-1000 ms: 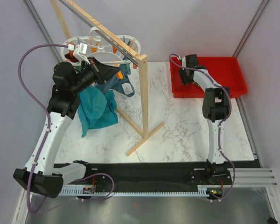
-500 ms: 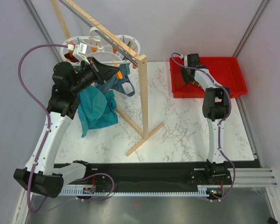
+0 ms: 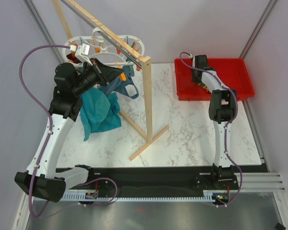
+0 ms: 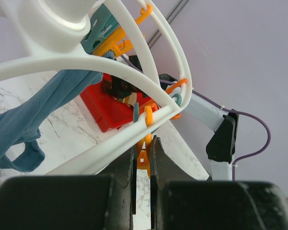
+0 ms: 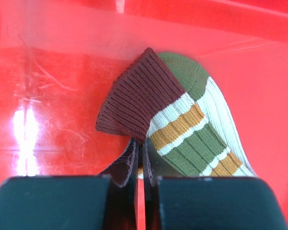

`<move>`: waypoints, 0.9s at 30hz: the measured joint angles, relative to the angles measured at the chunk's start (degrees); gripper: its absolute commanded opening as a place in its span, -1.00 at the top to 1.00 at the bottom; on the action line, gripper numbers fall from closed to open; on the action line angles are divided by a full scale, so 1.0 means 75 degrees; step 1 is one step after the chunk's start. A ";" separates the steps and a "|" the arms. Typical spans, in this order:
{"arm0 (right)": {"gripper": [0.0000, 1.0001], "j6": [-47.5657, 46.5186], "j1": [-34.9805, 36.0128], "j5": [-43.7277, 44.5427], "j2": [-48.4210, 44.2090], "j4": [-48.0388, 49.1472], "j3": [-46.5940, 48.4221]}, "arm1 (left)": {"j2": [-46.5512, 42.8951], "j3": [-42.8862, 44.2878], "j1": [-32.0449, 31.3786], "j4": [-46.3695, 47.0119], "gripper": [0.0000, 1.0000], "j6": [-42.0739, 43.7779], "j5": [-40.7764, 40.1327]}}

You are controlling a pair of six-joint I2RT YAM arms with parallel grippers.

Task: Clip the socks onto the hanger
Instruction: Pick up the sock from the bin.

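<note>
A striped sock [image 5: 192, 134], banded in brown, cream, tan and green, lies in the red bin [image 5: 48, 96]. My right gripper [image 5: 140, 146] is shut on the edge of its brown cuff. From above, that gripper [image 3: 205, 86] reaches down into the bin's left part. The white ring hanger [image 3: 108, 45] hangs from the wooden rail at the back left. My left gripper [image 4: 142, 148] is shut on one orange clip [image 4: 145, 158] that dangles below the hanger's white ring [image 4: 62, 64]. I see only one sock.
The wooden rack [image 3: 148, 105], a post on crossed feet, stands mid-table between the arms. Teal cloths [image 3: 100, 110] hang from the hanger and drape down to the table on the left. The red bin [image 3: 235, 72] sits at the back right.
The right gripper shifted slightly right within the bin and its jaws went from open to shut on the sock's cuff. The left arm has stayed still.
</note>
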 measured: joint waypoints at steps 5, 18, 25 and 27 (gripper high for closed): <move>1.00 0.0670 -0.0006 0.0131 -0.0058 -0.0149 0.0064 | -0.0017 -0.0029 0.0015 0.0035 0.95 0.0000 0.0020; 1.00 0.4237 -0.0405 -0.2457 -0.3031 -0.1005 -0.0323 | -0.0111 -0.0175 0.0067 0.0163 0.96 -0.0070 0.0050; 1.00 0.4704 0.0082 -0.4980 -0.5158 -0.0315 -0.1958 | 0.0029 -0.0073 0.0082 0.0216 0.95 -0.0898 0.0085; 1.00 0.4727 0.0446 -0.5400 -0.5557 -0.0041 -0.2486 | 0.0079 -0.0026 0.0082 0.0219 0.95 -0.1099 0.0082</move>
